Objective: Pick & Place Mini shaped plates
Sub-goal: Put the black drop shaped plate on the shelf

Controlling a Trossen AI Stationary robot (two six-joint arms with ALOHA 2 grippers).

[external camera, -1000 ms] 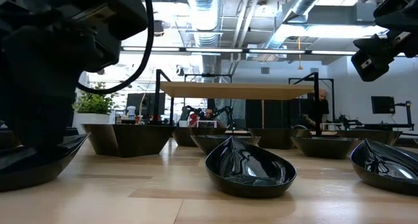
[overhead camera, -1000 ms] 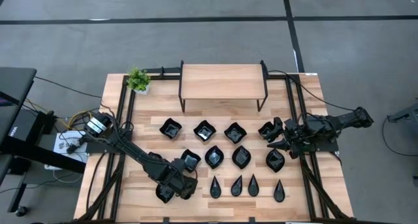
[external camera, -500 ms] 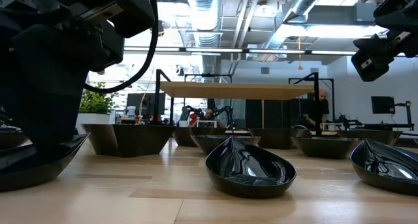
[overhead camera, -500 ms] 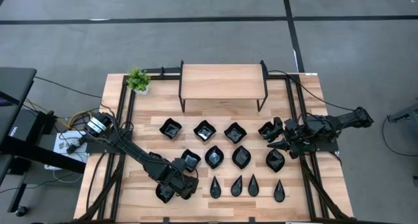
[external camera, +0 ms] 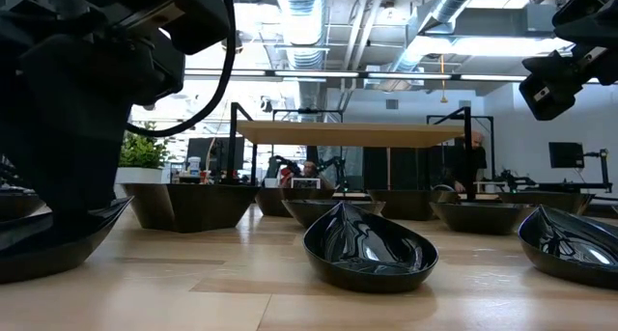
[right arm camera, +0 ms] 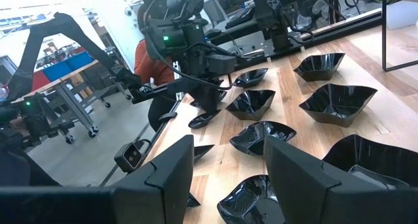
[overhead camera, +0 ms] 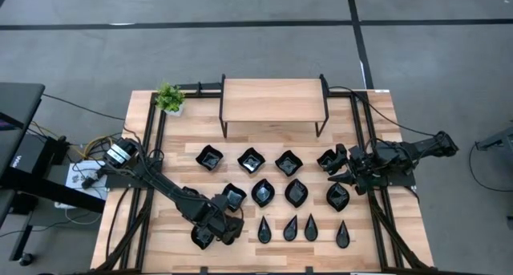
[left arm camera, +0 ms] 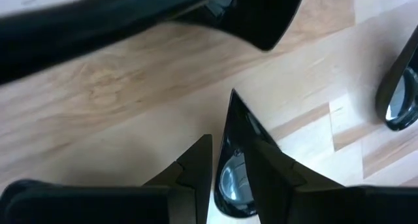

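Observation:
Several glossy black mini shaped plates lie in rows on the wooden table: wavy squares [overhead camera: 251, 159], leaf-like ovals [overhead camera: 296, 192] and narrow teardrops [overhead camera: 290, 228]. My left gripper [overhead camera: 212, 231] is at the near left, pointing steeply down, part open around one pointed black plate [left arm camera: 230, 175], which also shows as the plate [overhead camera: 199, 238] from above. My right gripper [right arm camera: 225, 165] hangs level and open above the table's right side [overhead camera: 343, 167], with nothing between its fingers. My left gripper has the pointed plate between its two fingers [left arm camera: 196, 164], coming from above and slanting steeply down. The plate's pointed end [left arm camera: 233, 105] sticks out past the fingertips. In the low view the plate's underside [external camera: 58, 259] rests on the table. The fingers do not grip the rim yet.
A low wooden shelf on black legs [overhead camera: 273, 101] stands at the far middle, and a small potted plant [overhead camera: 169, 97] at the far left corner. Black rails run along both table sides. A person in orange [right arm camera: 145, 62] sits beyond the table's left side.

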